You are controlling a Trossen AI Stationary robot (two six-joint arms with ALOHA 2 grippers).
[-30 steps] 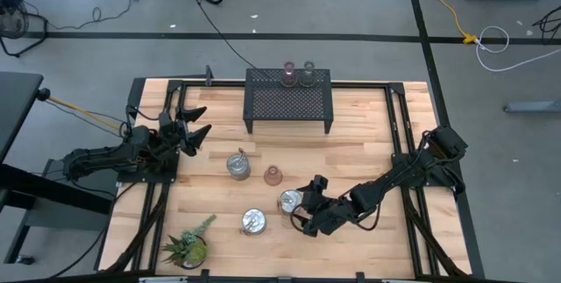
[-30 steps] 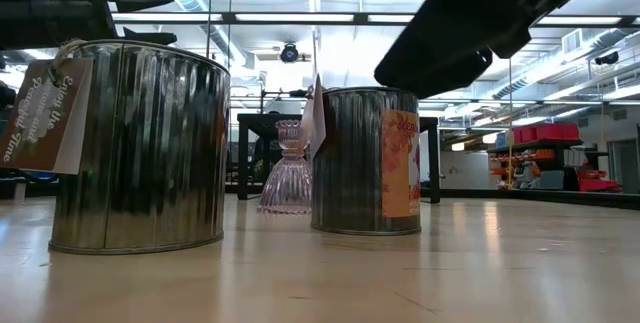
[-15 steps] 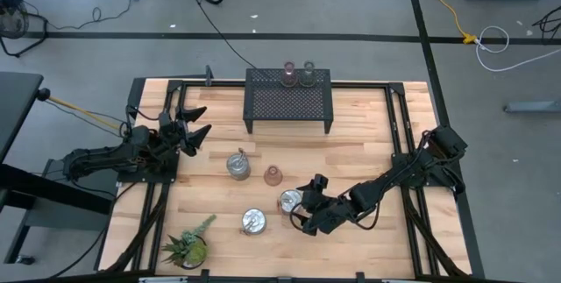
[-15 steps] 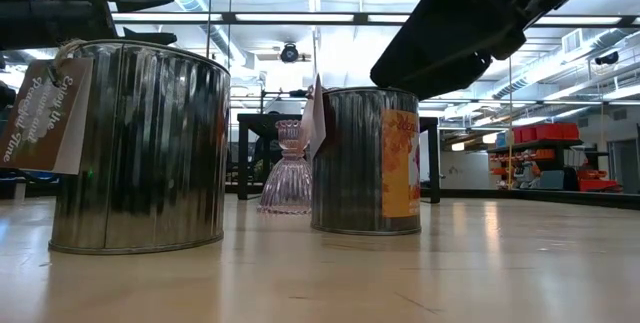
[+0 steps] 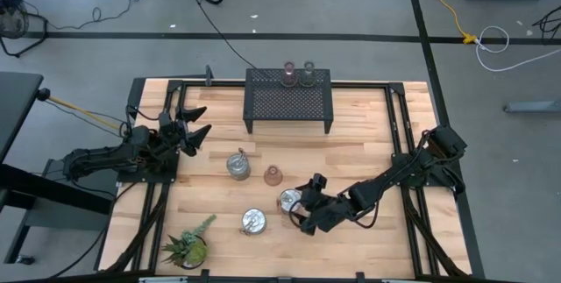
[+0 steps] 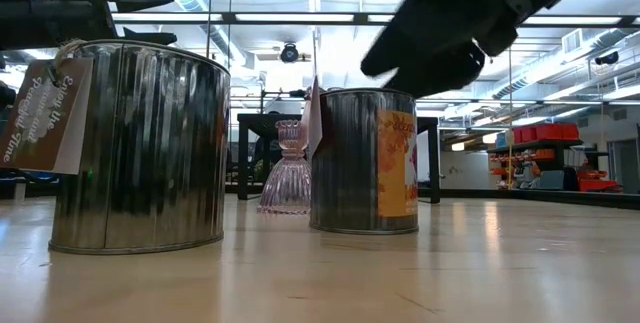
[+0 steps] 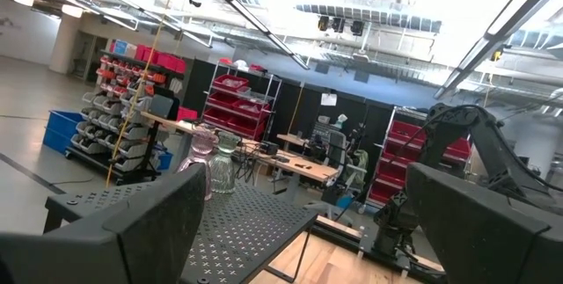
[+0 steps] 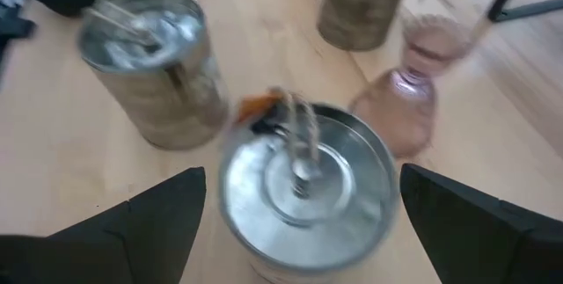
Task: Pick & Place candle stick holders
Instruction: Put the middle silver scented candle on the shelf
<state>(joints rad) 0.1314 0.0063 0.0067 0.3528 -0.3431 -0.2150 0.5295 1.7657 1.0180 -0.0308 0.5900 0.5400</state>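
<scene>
Since the earlier frame, the right gripper (image 5: 298,210) has been shifted slightly toward the silvery holder (image 5: 289,201) near the desk's (image 5: 368,143) centre; its jaws are spread wide to either side of that holder, with nothing held. A second metal holder (image 5: 253,221) is seen just beside it toward the potted plant (image 5: 186,249), a third (image 5: 237,165) farther back, and a pinkish cup (image 5: 273,175) between them. Two tinted cups (image 5: 298,74) are found on the black mesh rack (image 5: 288,99) at the far edge. The left gripper (image 5: 195,123) is held well apart at the left side, jaws wide and empty.
</scene>
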